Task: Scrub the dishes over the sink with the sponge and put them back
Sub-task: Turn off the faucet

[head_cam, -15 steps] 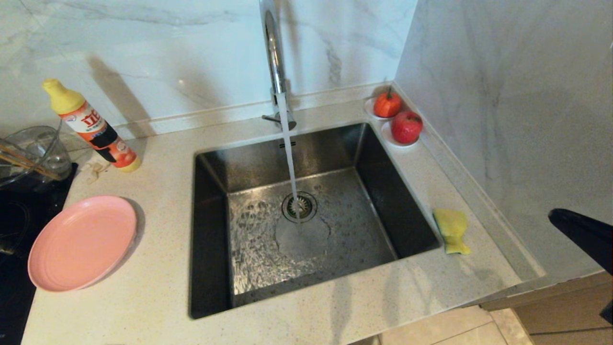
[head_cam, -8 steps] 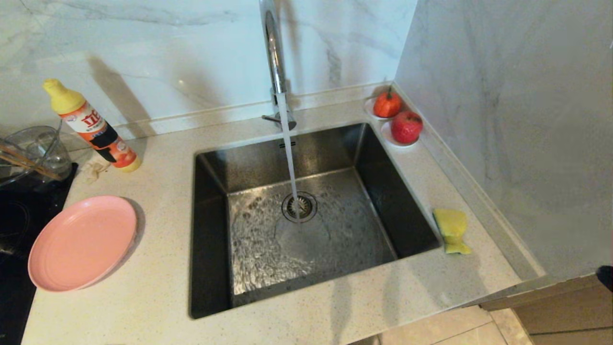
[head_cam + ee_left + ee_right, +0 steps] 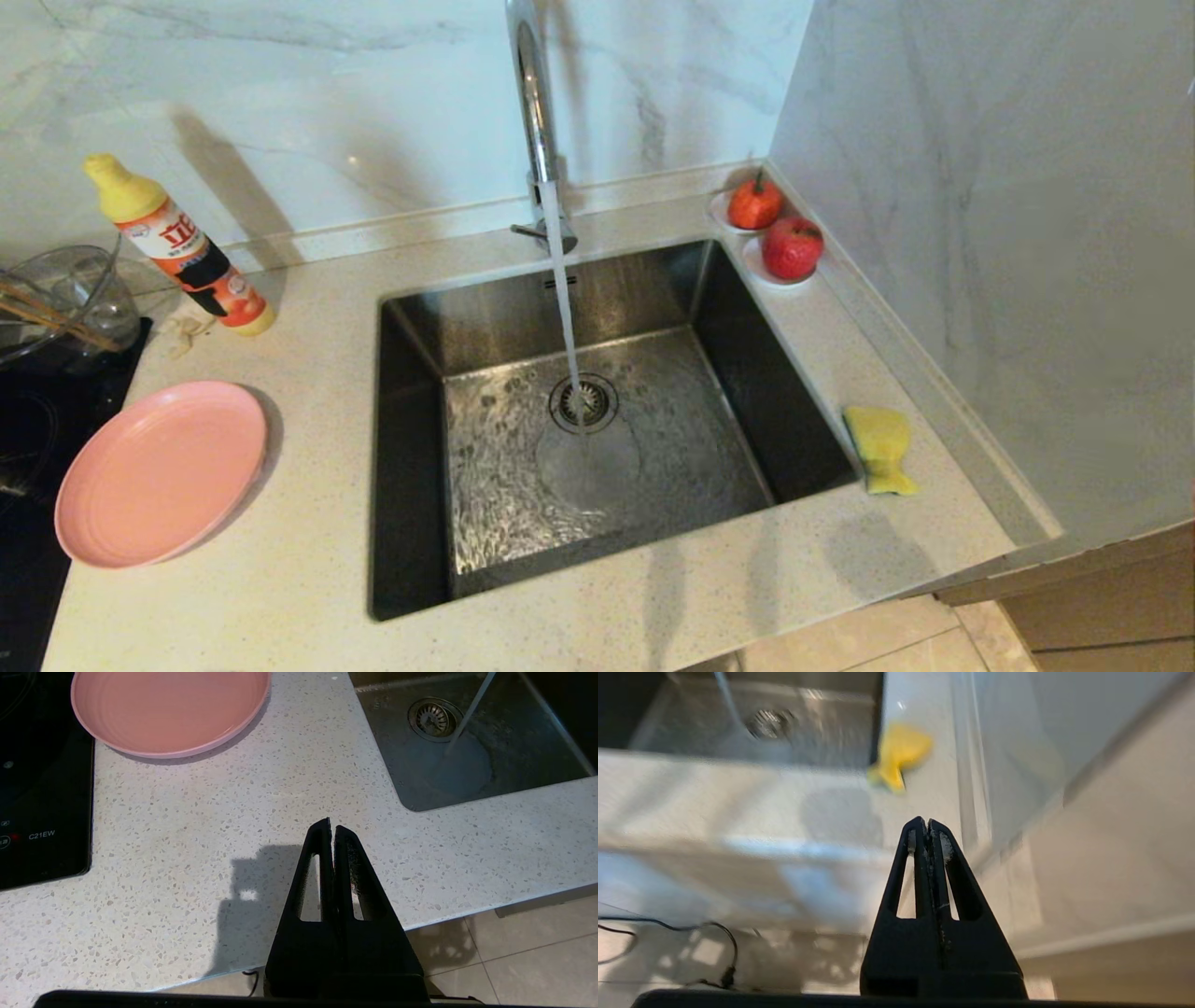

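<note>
A pink plate [image 3: 161, 471] lies on the counter left of the sink [image 3: 408, 448]; the left wrist view shows the same plate [image 3: 170, 711]. Water runs from the chrome faucet [image 3: 532, 112] onto the drain. The yellow sponge [image 3: 880, 448] lies on the counter right of the sink, crumpled. Thin chopsticks [image 3: 47, 317] rest across a glass bowl at far left. My left gripper [image 3: 331, 828] is shut and empty above the counter's front edge, between plate and sink [image 3: 514, 774]. My right gripper [image 3: 923, 822] is shut and empty, low off the counter's front right corner, with the sponge [image 3: 901, 753] beyond it. Neither gripper shows in the head view.
A yellow-capped detergent bottle [image 3: 177, 247] leans near the back wall at left, beside the clear glass bowl [image 3: 84, 285]. A black cooktop [image 3: 37, 420] borders the plate. Two red fruits [image 3: 792, 247] sit at the back right corner. A marble side wall [image 3: 980, 233] rises close behind the sponge.
The right arm's black tip at the head view's right edge has dropped back and out of that view. Plate, sponge and left gripper have not moved.
</note>
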### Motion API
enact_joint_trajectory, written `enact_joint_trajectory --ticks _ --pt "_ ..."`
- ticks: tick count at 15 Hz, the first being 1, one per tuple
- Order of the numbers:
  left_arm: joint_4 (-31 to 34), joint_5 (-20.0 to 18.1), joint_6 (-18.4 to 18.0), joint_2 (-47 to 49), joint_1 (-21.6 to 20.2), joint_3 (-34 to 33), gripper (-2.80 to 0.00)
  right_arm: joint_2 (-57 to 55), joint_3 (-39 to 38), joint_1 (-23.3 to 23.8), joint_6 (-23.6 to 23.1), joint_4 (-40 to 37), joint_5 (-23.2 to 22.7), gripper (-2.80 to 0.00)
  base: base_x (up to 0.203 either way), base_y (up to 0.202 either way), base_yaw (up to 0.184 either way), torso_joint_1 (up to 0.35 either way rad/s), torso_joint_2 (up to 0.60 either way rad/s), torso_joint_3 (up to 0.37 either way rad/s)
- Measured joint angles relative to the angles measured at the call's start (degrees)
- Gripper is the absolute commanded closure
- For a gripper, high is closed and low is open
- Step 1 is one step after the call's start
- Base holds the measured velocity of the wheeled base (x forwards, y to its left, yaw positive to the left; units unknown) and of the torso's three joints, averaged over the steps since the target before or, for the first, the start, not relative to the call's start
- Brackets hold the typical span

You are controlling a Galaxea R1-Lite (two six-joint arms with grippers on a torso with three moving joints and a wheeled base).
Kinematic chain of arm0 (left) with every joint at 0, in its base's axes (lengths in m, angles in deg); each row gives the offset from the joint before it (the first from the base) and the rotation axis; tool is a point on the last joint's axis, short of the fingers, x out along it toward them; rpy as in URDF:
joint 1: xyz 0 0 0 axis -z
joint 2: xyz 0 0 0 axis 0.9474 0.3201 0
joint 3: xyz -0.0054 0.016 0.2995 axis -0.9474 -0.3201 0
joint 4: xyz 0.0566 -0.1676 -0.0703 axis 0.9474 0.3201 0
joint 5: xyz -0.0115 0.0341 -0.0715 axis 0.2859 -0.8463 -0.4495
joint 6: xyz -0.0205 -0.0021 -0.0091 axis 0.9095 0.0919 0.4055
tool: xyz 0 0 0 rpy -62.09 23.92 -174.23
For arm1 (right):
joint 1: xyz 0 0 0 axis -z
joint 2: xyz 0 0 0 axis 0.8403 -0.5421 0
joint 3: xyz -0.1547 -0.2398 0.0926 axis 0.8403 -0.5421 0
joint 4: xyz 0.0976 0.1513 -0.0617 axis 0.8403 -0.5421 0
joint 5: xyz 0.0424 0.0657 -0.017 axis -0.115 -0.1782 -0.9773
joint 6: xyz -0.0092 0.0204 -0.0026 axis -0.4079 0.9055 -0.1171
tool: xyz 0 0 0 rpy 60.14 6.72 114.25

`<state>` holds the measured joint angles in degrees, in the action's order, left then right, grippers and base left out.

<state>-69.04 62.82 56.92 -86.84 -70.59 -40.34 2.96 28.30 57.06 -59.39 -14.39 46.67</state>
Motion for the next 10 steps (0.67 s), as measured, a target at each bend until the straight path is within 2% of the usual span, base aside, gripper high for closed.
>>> enact_joint_trajectory --ticks 2,4,6,10 --pt "0.0 0.0 0.0 0.0 0.0 0.0 0.0 1.9 -2.9 1.0 1.3 -1.2 4.6 0.0 0.0 0.0 0.0 0.0 0.0 0.0" --pt "0.0 0.0 0.0 0.0 0.0 0.0 0.0 2.5 -3.7 1.3 5.7 -3.7 9.9 0.0 0.0 0.0 0.0 0.0 0.0 0.0" --pt "0.0 0.0 0.0 0.0 0.0 0.0 0.0 2.9 -3.8 1.3 7.2 -7.0 10.3 0.0 0.0 0.0 0.0 0.0 0.0 0.0" --pt "0.0 0.0 0.0 0.0 0.0 0.0 0.0 3.4 -4.0 1.5 5.1 -13.2 10.3 0.0 0.0 0.0 0.0 0.0 0.0 0.0"
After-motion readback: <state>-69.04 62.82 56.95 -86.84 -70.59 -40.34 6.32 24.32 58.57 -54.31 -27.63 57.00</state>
